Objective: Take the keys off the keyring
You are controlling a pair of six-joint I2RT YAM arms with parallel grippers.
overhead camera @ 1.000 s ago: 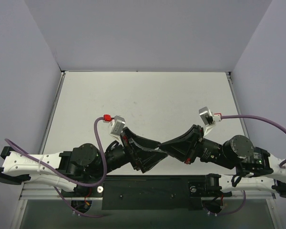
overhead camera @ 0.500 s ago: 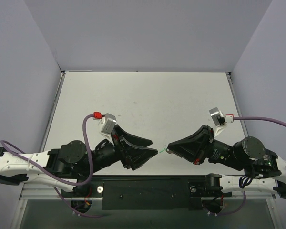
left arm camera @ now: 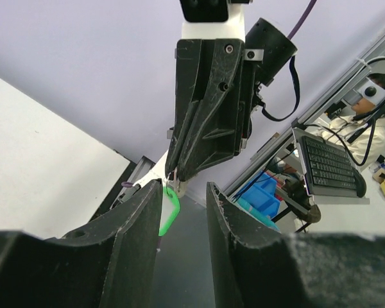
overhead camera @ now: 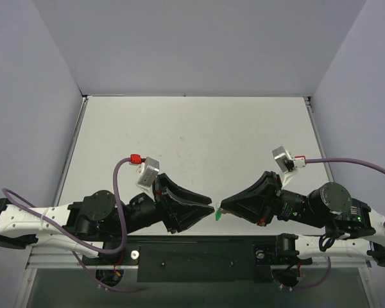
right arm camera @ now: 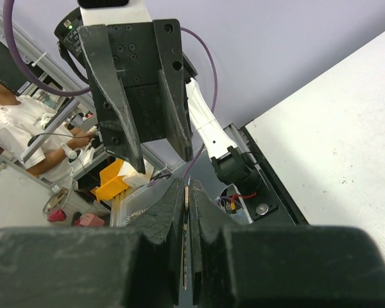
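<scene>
The move ahead turns on how the keyring (left arm camera: 170,212) sits between the two hands. It hangs just off the tip of the right hand (overhead camera: 223,206), its long axis running crosswise to that hand's fingers, toward the near edge of the desk. Both hands meet tip to tip in the air over the near edge of the desk (overhead camera: 199,135), so neither is nearer than the other. In the left wrist view the green oval shows between the left hand's half-open fingertips but lies just beyond them, so we judge it not yet straddled or pinched. The right hand is closed tight, and a thin metal edge between its fingers is what we take for the key (right arm camera: 187,202); seen edge-on, we cannot be surer. Both forearms lie low and nearly level, aimed at each other across the middle. We judge that pulling apart along that shared line is what would free the key.
</scene>
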